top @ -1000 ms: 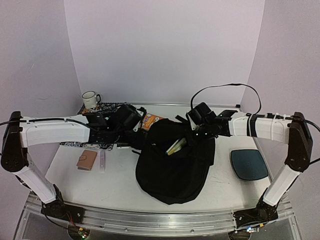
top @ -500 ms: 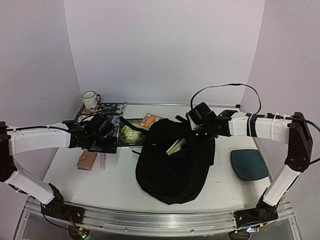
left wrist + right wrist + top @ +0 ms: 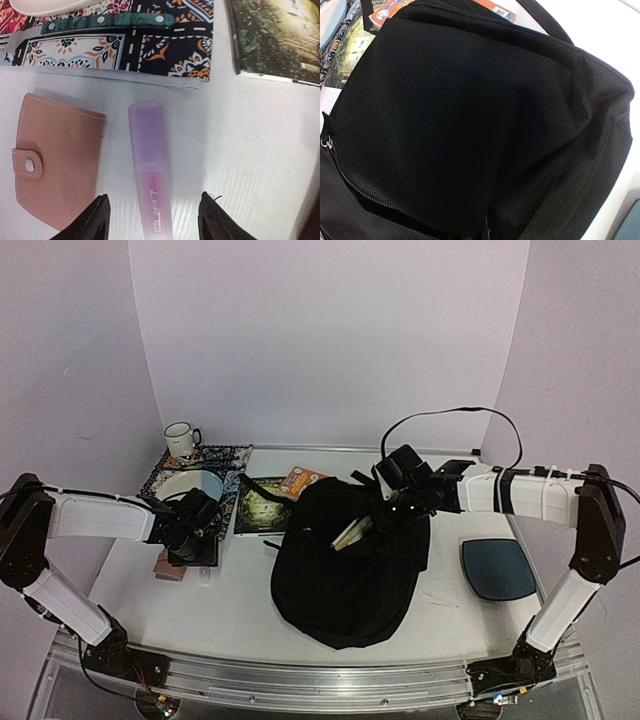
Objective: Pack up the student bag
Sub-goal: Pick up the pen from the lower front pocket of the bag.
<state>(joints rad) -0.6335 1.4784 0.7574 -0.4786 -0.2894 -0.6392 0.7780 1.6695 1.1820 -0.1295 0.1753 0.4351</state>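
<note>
The student bag [image 3: 350,575] is a large black backpack lying mid-table with its top open, and pale items [image 3: 352,531] show inside. My right gripper [image 3: 393,504] is shut on the fabric at its upper rim. In the right wrist view black bag cloth [image 3: 470,125] fills the frame and hides the fingers. My left gripper [image 3: 155,220] hangs open low over a translucent purple-pink tube [image 3: 149,170], one fingertip on either side and neither touching it. A pink snap wallet [image 3: 55,160] lies just left of the tube.
A patterned mat [image 3: 222,454] at the back left carries a white mug [image 3: 181,438], a plate [image 3: 192,483] and a teal-handled utensil [image 3: 107,22]. A book [image 3: 262,505] and an orange packet [image 3: 303,480] lie beside the bag. A dark-teal pad [image 3: 498,568] rests at the right.
My left arm has drawn back from beside the bag to the left and come down over the tube next to the wallet. The right arm and the bag have not moved.
</note>
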